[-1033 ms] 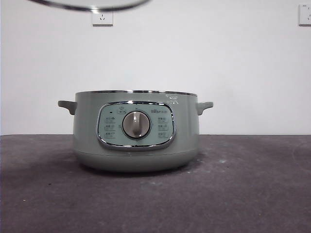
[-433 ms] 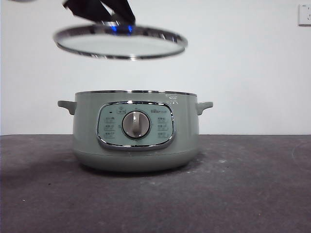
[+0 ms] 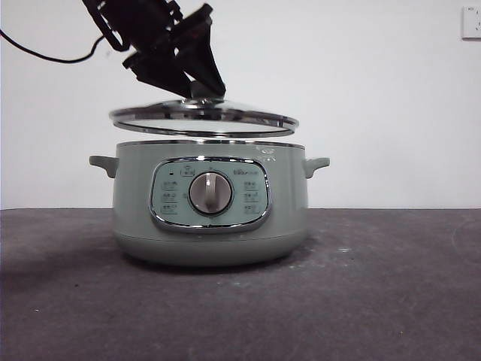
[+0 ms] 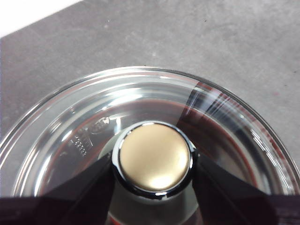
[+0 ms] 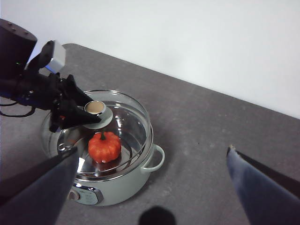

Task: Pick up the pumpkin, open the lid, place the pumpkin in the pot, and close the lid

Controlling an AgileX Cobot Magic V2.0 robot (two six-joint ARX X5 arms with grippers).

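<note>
The pumpkin (image 5: 105,146) sits inside the pot (image 3: 210,226), orange-red with its dark stem up, seen through the glass from the right wrist view; in the front view the pot's wall hides it. The lid (image 3: 204,119) hangs just above the pot's chrome rim, close to level and not quite seated, with a thin gap showing between lid rim and pot rim in the front view. The left gripper (image 4: 154,164) comes down from the upper left and pinches the lid's round knob (image 4: 154,157), one black jaw pressed to each side of it. The knob's top looks pale gold in the left wrist view, ringed by chrome.

The pot stands on the dark grey table (image 3: 391,286), its control panel and silver dial (image 3: 210,193) facing the front camera, a small handle out at each side.

The right gripper (image 5: 154,187) waits high and well apart from the pot, its two jaws spread wide and holding nothing
</note>
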